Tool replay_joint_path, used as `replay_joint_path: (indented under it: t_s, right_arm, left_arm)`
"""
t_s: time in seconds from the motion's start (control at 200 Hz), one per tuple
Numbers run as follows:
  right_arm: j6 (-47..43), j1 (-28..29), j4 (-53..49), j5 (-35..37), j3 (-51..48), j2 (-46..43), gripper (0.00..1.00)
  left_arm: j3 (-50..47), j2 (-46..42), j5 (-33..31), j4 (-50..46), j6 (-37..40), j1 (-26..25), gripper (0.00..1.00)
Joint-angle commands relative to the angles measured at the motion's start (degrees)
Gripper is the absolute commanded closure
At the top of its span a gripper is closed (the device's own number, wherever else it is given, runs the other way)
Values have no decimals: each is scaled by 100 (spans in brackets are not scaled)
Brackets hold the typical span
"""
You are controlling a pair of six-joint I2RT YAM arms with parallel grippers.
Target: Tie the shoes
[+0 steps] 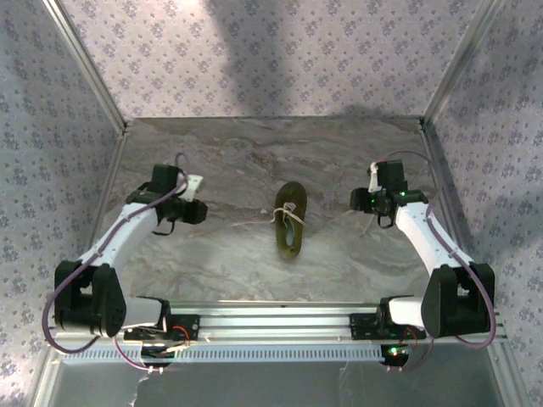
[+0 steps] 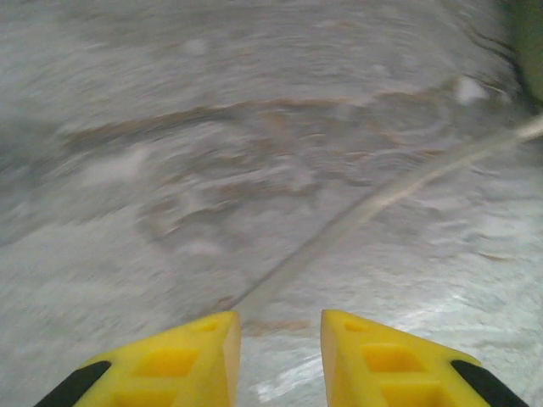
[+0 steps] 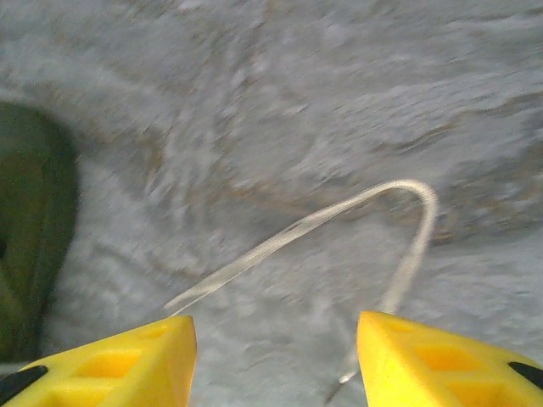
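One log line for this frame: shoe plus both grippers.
shoe: centre of table | left gripper: open, lace strand lying ahead | right gripper: open, lace loop lying ahead

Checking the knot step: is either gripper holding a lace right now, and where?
Nothing is held. The left gripper and right gripper stand open; the laces lie loose on the table.

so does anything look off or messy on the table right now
Only the laces: the shoe sits mid-table with its loose ends trailing over the marble, one toward the open left gripper, one bent into a hook ahead of the open right gripper. Nothing looks spilled or damaged.
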Motion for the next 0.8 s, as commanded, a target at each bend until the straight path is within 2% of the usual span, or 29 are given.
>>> replay_joint_path:
  t_s: [0.0,0.09,0.265,0.31,0.34,0.65,0.795]
  right_arm:
    - [151,386,100,-276,-282,-159,46]
    - [343,660,289,-316,-469,-205,46]
    - [493,1176,354,-87,-587,-146,46]
    - [502,1253,350,-38,-587,-121,46]
    - [502,1296,349,-11,-592,-109,46]
    - [492,1454,401,119,-534,37,46]
    - [473,1481,440,108,-458,31,46]
  left_arm:
    - [314,524,-43,181,820,-578,68]
    - [505,979,-482,365,1143,-1104,64]
    - [1003,1906,-642,371,1742,-1715,61]
    - [1134,2133,-709,354,1817,-1792,46]
    - [1230,2283,-733,341,1848,-1828,44]
    - [1928,3360,-774,45,2063,-1912,45]
    - [2105,3576,-820,-175,2112,-1959,52]
